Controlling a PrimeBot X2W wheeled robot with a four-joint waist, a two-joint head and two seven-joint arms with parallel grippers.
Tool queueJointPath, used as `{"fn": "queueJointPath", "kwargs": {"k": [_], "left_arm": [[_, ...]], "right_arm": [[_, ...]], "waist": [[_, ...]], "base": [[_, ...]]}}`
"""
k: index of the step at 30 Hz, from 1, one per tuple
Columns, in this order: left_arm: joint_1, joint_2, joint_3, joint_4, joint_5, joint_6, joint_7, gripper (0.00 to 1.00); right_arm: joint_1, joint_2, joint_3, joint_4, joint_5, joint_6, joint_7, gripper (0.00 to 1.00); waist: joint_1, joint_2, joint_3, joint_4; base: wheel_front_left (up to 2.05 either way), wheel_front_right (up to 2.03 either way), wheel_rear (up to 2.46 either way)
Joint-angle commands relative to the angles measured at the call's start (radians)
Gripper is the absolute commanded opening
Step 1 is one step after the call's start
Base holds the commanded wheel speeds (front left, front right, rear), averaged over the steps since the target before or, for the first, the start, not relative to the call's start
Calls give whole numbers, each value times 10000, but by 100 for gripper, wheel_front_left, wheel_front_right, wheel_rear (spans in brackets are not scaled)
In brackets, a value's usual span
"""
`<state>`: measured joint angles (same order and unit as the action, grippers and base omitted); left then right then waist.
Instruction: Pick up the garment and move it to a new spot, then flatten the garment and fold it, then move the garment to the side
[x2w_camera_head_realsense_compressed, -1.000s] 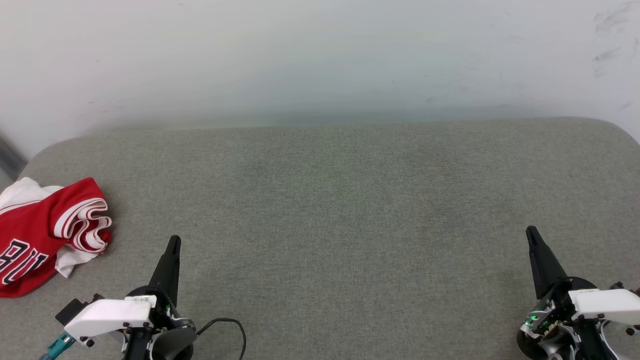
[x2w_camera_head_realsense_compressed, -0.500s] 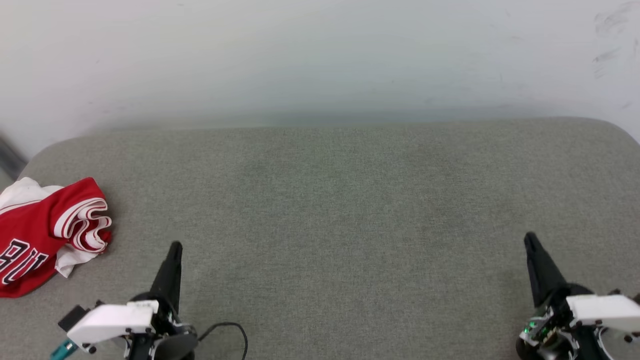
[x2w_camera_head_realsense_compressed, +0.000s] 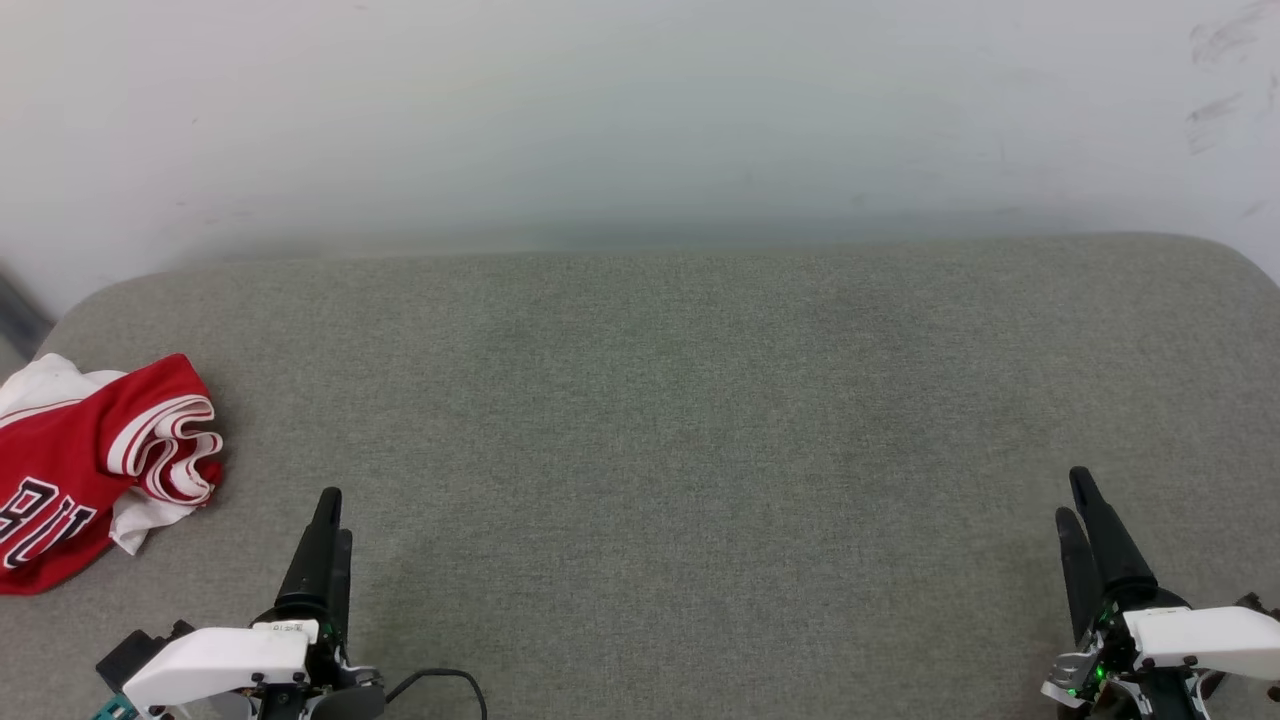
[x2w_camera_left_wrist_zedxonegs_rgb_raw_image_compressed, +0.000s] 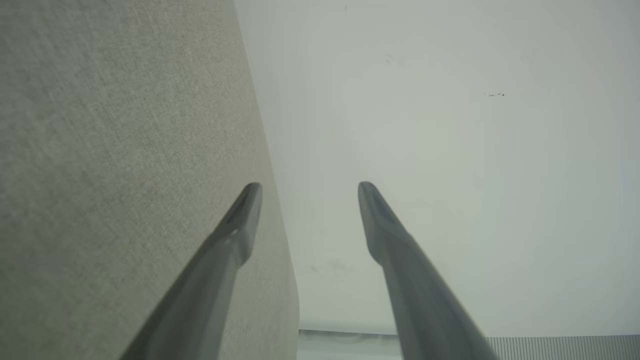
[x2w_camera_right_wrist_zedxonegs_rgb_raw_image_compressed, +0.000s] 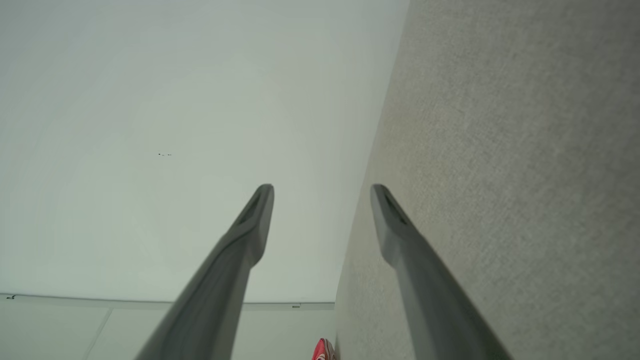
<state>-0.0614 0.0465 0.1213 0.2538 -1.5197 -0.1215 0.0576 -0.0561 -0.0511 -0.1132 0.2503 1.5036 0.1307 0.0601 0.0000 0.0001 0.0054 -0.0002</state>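
The garment (x2w_camera_head_realsense_compressed: 70, 470), a red jersey with white sleeves, striped trim and black lettering, lies crumpled at the far left edge of the grey padded surface (x2w_camera_head_realsense_compressed: 660, 400). A sliver of its red cloth (x2w_camera_right_wrist_zedxonegs_rgb_raw_image_compressed: 322, 350) shows at the bottom of the right wrist view. My left gripper (x2w_camera_head_realsense_compressed: 336, 512) hovers low at the lower left, a short way right of the garment and not touching it. Its fingers stand apart with nothing between them (x2w_camera_left_wrist_zedxonegs_rgb_raw_image_compressed: 309, 186). My right gripper (x2w_camera_head_realsense_compressed: 1071, 492) is at the lower right, far from the garment, also open and holding nothing (x2w_camera_right_wrist_zedxonegs_rgb_raw_image_compressed: 321, 186).
A pale wall (x2w_camera_head_realsense_compressed: 640, 120) rises right behind the padded surface. The surface has rounded back corners, and its left edge runs beside the garment. A black cable (x2w_camera_head_realsense_compressed: 450, 680) loops by my left wrist.
Both grippers have gone from shut to open. Both have drawn back slightly toward the bottom of the head view. The garment has not moved.
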Motion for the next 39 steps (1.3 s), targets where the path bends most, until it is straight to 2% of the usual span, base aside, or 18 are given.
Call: {"fn": "queueJointPath", "kwargs": {"k": [1,19,26,39], "left_arm": [[-224,19,81,-270,280,44,-87,100],[-14,26,-573,-1427,4542,1349,-848,100],[40,28,-749,-1521,5859,1569,-1107,100],[193,50,-1070,-1692,7988,1721,-1541,100]], "right_arm": [[-170,-2,-22,-306,-349,0,-101,100],[-30,0,408,-1507,-5137,0,-868,100],[74,1,573,-1697,-6556,0,-1124,100],[250,3,878,-1867,-8588,0,-1561,100]], "waist": [[0,-1,2,1],[0,-1,36,42],[0,-1,43,57],[0,-1,48,95]], "base": [[0,0,0],[0,0,0],[0,0,0],[0,0,0]]}}
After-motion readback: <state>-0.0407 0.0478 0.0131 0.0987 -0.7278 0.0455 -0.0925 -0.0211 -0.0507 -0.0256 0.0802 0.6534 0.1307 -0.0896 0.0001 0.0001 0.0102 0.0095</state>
